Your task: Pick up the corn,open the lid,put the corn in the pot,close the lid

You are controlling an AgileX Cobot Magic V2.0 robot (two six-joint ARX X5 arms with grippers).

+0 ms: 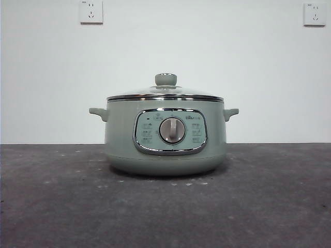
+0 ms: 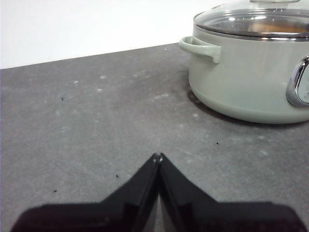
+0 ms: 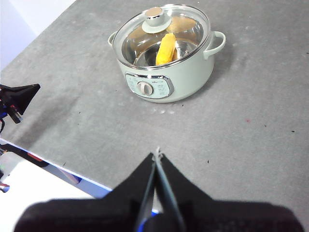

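Observation:
The sage-green pot [image 1: 165, 137] stands in the middle of the grey table with the glass lid [image 1: 165, 93] shut on it, green knob [image 1: 165, 79] on top. In the right wrist view the yellow corn [image 3: 166, 49] lies inside the pot [image 3: 166, 72], seen through the lid [image 3: 164, 34]. My left gripper [image 2: 158, 157] is shut and empty, low over the table beside the pot [image 2: 251, 72]. My right gripper [image 3: 157, 155] is shut and empty, high above the table's front, well apart from the pot. Neither gripper shows in the front view.
The grey table [image 1: 62, 206] ends at a white wall with two sockets [image 1: 91, 11]. In the right wrist view the table's near edge [image 3: 72, 166] and the other arm's black tip [image 3: 19, 96] show to one side.

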